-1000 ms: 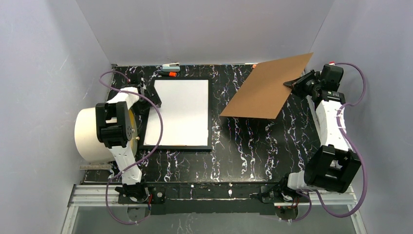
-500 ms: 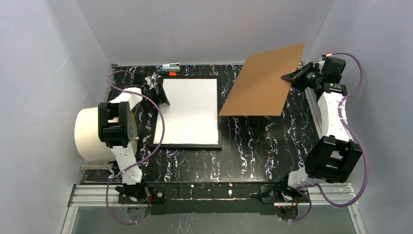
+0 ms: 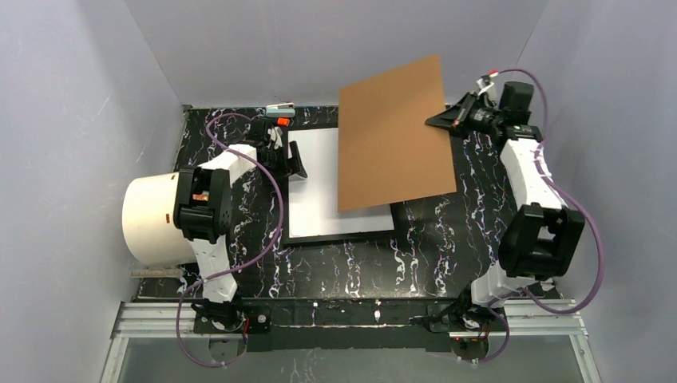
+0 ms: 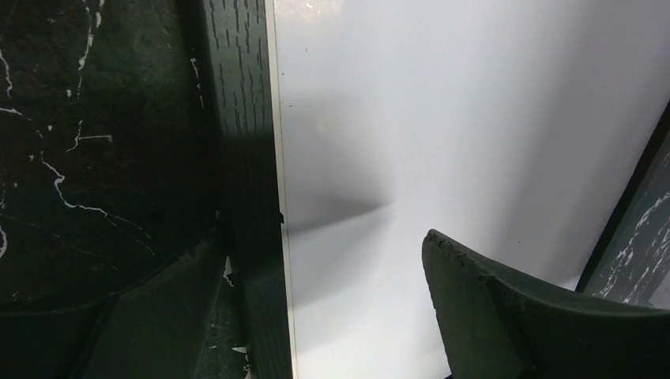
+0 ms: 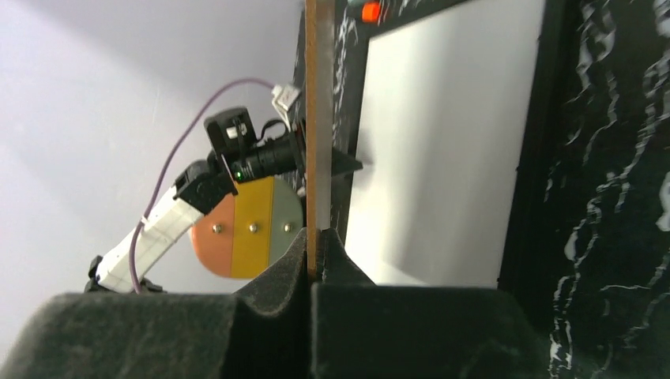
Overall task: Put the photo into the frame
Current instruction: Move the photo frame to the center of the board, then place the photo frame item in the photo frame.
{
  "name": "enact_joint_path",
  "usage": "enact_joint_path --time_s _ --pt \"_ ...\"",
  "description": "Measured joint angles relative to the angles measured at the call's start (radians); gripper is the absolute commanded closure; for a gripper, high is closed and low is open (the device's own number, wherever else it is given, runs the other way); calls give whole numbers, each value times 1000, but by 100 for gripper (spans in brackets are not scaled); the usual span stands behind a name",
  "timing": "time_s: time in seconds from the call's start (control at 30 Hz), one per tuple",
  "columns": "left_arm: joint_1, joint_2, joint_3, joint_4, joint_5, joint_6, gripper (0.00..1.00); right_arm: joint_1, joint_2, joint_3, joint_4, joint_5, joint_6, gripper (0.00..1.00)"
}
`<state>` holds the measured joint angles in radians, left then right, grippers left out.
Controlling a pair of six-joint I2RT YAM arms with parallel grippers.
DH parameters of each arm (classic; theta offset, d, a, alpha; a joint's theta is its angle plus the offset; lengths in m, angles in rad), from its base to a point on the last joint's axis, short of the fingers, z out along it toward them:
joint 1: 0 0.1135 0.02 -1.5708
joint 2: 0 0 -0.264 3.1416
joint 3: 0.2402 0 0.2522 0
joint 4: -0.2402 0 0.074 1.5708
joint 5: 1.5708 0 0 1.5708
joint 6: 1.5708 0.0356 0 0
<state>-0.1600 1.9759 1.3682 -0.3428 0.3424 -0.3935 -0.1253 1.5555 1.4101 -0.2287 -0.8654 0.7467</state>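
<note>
Left hand (image 3: 291,159) spread wide, gripping nothing. One finger (image 4: 150,332) down outside the left rail, the other over the white sheet, so straddling the rail. Probably placed that way to shove or steady, not to lift.

Then the photo (image 3: 327,187), lying white back up inside the frame (image 3: 343,237). Sunflower side not visible, presumably face down on the pane. Looks seated flush along the left rail in the left wrist view. Frame flat on the counter (image 3: 431,255), around the middle, toward the back.

Over it, brown backing board (image 3: 391,136) held in the air, tilted, covering the frame's far right corner from above. Pinched at its right edge by right hand (image 3: 449,120), clenched tight, thin edge caught between the pads. Held high and slanted most likely for lowering onto the photo's back. Cannot tell whether the board's low edge touches the frame yet; overlap hides it.

Against a second ago: frame and photo together slid rightward across the counter, away from the white roll (image 3: 148,219) and toward the middle. Left arm reached further out behind them, jaws wide apart then too. Board then out to the right, clear of the frame; now swung left and flatter, overlapping it. Same clamp on the board.

Further out: orange-capped marker (image 3: 279,120) and a small stapler-like item (image 3: 279,106) at the back edge, both in the same spot as before.
</note>
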Motion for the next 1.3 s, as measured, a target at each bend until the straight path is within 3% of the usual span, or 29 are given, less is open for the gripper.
enact_joint_path --time_s 0.17,0.37,0.6,0.8,1.0,1.3 --pt "-3 -8 1 -13 -61 -17 5 96 131 3 1 -16 -14 99" --pt "34 -77 -12 -13 -114 -49 13 191 269 13 91 -14 43 99" --pt "89 -155 -55 33 -92 -97 44 242 385 14 254 -18 134 99" --pt "104 -118 -71 53 -50 -121 59 274 445 1 345 -2 179 99" --pt "104 -34 -71 59 16 -136 68 300 460 -28 421 -2 217 99" --pt "104 -11 -72 69 58 -142 74 311 463 -106 481 24 234 99"
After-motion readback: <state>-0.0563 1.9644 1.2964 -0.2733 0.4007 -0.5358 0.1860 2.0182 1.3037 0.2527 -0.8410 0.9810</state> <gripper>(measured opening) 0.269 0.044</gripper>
